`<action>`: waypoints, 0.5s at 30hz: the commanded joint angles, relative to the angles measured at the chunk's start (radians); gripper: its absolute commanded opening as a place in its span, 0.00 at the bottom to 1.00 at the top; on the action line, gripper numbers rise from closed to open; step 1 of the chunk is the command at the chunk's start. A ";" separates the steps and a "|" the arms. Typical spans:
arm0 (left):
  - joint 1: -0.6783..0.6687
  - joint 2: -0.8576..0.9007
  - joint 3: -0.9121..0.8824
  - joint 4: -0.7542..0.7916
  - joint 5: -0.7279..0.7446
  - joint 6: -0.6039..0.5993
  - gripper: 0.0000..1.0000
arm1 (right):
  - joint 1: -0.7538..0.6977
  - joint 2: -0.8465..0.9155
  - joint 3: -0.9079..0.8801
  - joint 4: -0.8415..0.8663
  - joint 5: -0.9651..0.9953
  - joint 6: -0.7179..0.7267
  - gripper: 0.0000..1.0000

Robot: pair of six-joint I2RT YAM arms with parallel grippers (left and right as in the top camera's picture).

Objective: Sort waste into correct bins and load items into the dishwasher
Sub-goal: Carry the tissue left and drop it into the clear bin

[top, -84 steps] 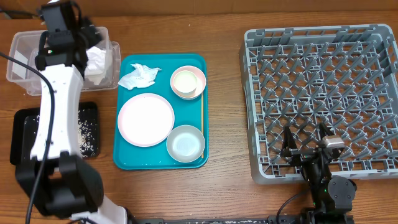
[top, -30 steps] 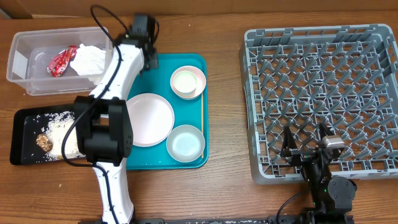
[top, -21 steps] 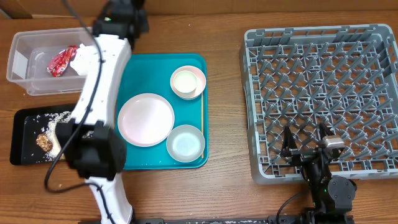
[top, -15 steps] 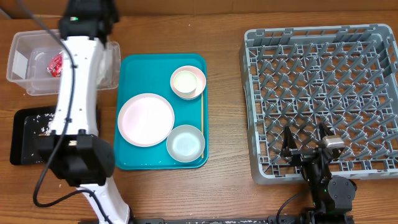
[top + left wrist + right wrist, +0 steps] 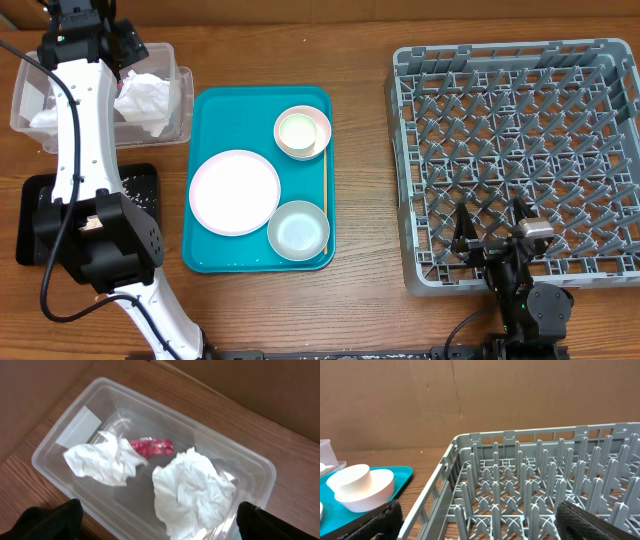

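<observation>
Waste apparently sorted: left gripper (image 5: 157, 512) hovered released over napkins (image 5: 192, 492) in the tub (image 5: 200, 430), right gripper (image 5: 477, 515) open. Next, likely: a bowl (image 5: 298, 229), rim-gripped, to the rack (image 5: 520, 150).

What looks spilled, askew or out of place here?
Nothing stands out. Napkins and red wrapper lie inside the clear tub; plate, bowls and cup sit upright on the teal tray; dish rack looks intact.

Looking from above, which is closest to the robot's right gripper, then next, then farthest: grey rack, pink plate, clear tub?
1. Large grey plastic dish rack: on the right, its near edge at the right gripper.
2. Round pale pink plate: on the teal tray, mid-table.
3. Clear plastic rectangular tub: far-left back corner.
</observation>
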 commanded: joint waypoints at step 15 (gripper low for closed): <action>0.015 -0.178 0.002 -0.085 -0.058 -0.158 1.00 | -0.004 -0.011 -0.010 0.005 0.001 -0.003 1.00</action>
